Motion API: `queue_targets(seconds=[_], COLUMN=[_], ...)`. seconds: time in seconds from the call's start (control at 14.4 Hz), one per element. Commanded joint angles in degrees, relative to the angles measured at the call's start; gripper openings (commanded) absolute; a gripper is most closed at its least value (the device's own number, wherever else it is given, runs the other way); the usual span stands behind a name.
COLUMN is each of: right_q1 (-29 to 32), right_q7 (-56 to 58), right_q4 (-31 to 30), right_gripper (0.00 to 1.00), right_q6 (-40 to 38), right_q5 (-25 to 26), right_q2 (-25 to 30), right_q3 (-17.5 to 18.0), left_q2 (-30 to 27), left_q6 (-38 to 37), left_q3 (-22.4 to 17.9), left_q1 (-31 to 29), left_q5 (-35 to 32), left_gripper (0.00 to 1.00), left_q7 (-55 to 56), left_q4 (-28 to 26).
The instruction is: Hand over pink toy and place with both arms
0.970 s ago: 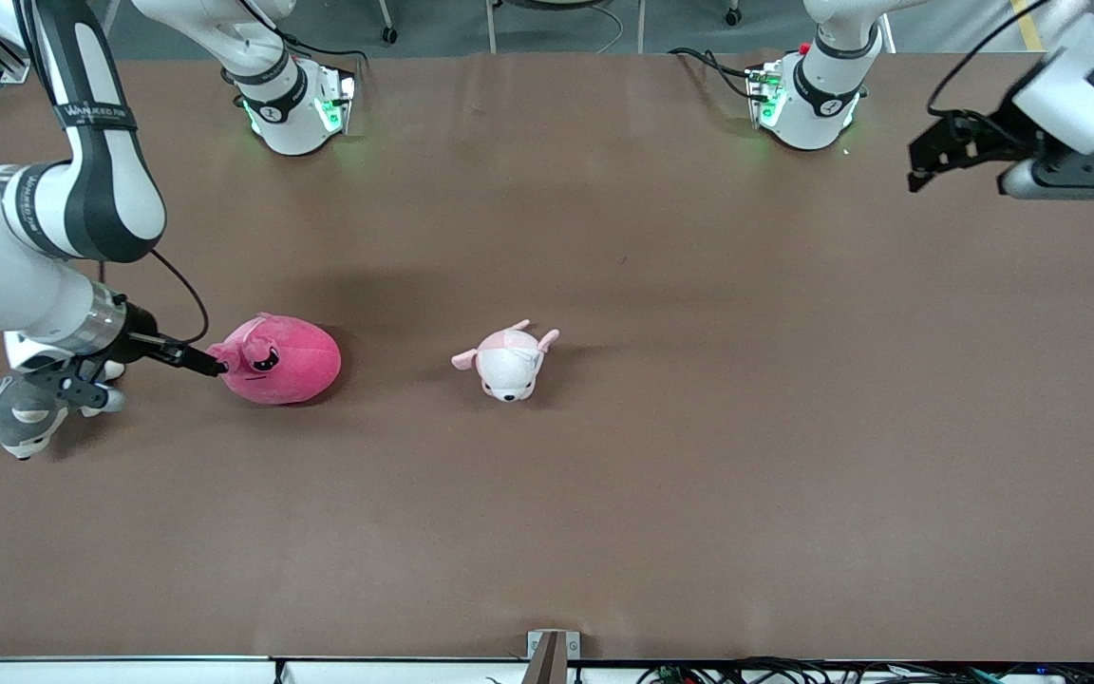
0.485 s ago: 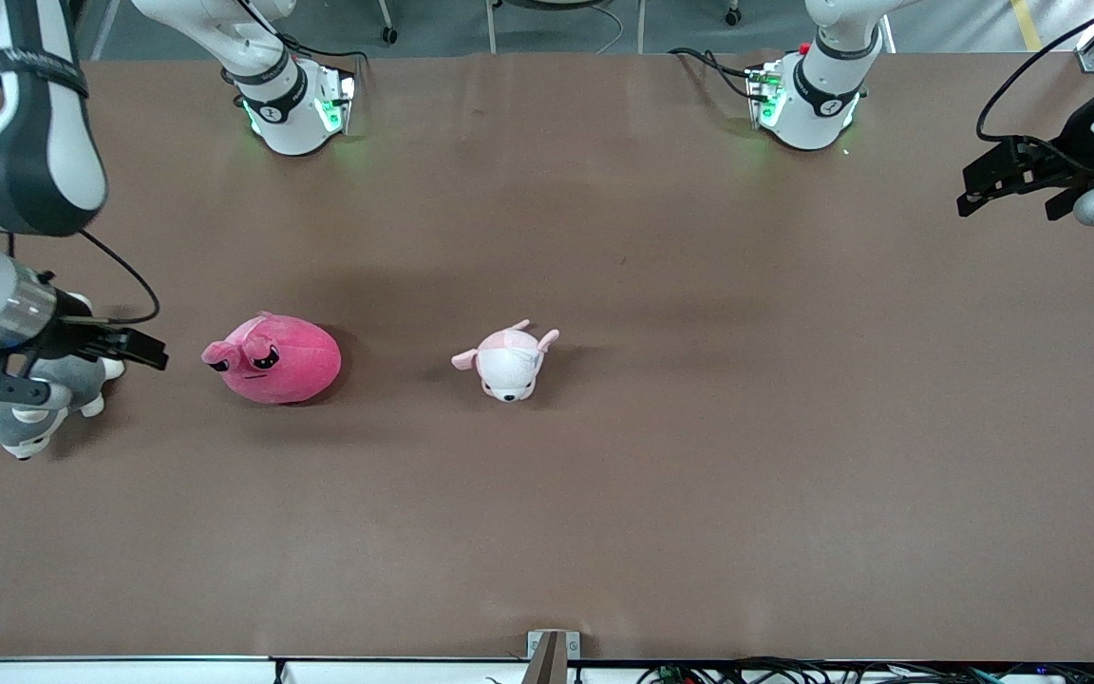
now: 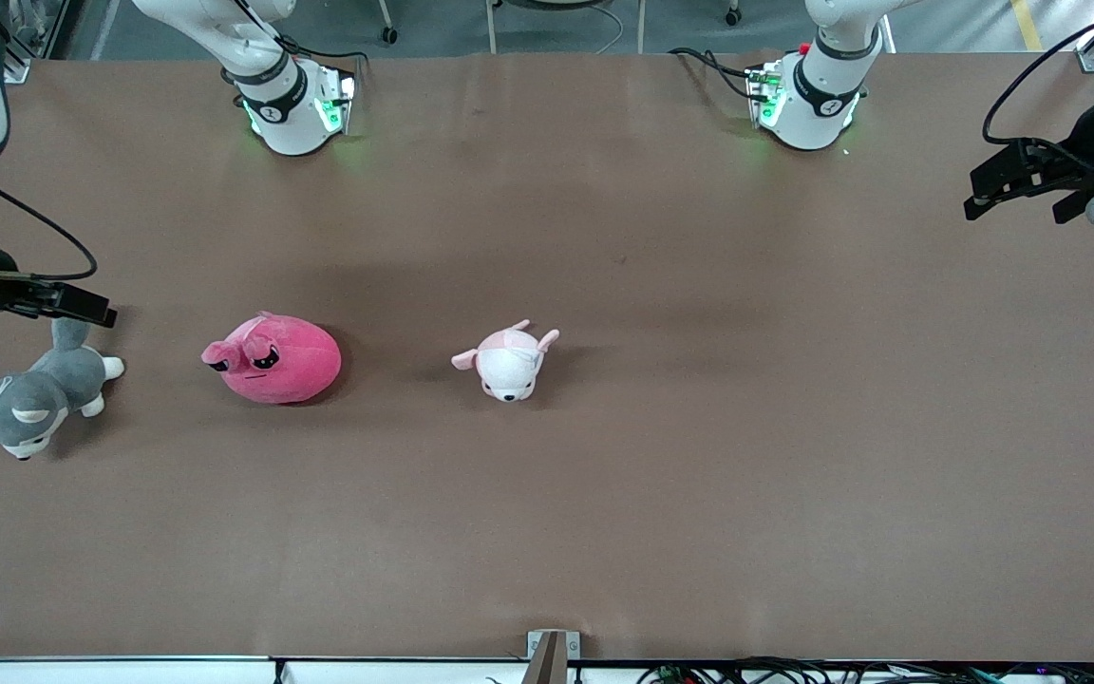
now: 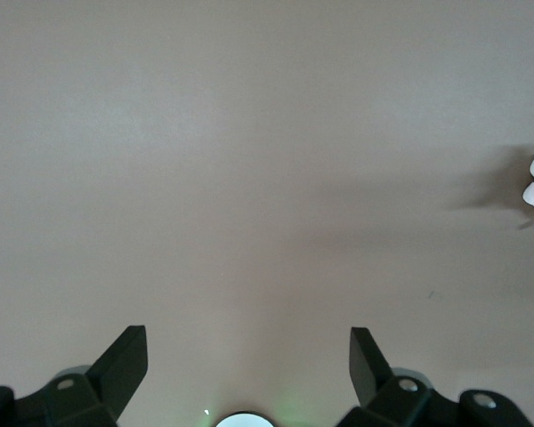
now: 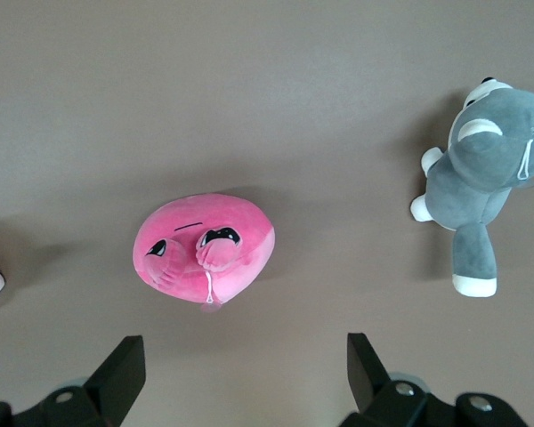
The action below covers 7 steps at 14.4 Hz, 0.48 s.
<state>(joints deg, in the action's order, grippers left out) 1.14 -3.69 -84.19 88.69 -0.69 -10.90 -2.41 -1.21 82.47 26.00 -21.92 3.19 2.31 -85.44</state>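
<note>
**A:** Front view: your pink toy (image 3: 273, 359) sits on the worktop (image 3: 699, 475) toward the right arm's end, between the grey toy (image 3: 29, 399) and white toy (image 3: 507, 361). Done or not, can't tell.

**B:** Wrist views: left pincer (image 4: 249, 374) spread over bare worktop, right pincer (image 5: 246, 378) spread above the pink toy. You're holding nothing.

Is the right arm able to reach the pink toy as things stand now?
Probably yes: the right gripper is open high above the table, and only open air separates it from the pink toy.
</note>
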Motion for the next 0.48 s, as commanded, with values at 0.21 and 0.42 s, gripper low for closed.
queue_targets(seconds=[0.21,0.42], right_q1=[1.3,0.7], right_q7=[2.3,2.2], right_q4=[1.7,1.1], right_gripper=[1.0,1.0], right_q6=[-0.3,-1.8], right_q5=[1.0,0.3], right_q2=[-1.8,-1.7], right_q3=[1.0,1.2], left_q2=[3.0,3.2], left_q6=[0.1,0.2], left_q3=[0.5,0.4], left_q1=[-1.3,-1.6], left_q5=[-1.2,-1.2], left_gripper=[1.0,1.0], left_q7=[-0.7,-0.7], left_q4=[1.7,1.7])
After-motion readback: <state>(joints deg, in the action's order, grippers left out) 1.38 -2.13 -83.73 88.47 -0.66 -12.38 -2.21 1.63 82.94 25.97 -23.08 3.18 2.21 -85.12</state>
